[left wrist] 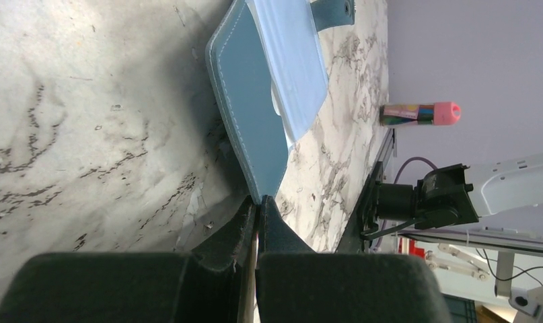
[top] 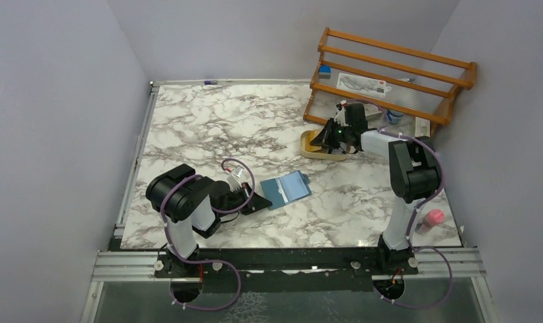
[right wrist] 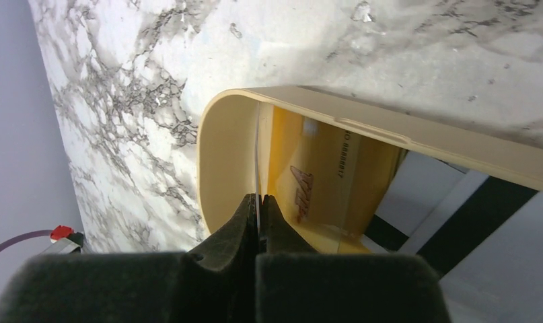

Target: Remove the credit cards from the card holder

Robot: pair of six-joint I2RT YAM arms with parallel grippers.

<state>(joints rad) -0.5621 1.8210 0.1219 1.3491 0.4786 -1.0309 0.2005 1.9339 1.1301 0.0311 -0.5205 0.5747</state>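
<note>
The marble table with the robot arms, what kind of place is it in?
Most likely a robot test booth, not a home: plain lilac walls box in the table, and the left arm and right arm are bolted to a metal rail at its edge.

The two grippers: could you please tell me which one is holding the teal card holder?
The left gripper, shut on the edge of the open card holder; the right gripper is at the tan tray, pinching a thin card edge-on.
</note>
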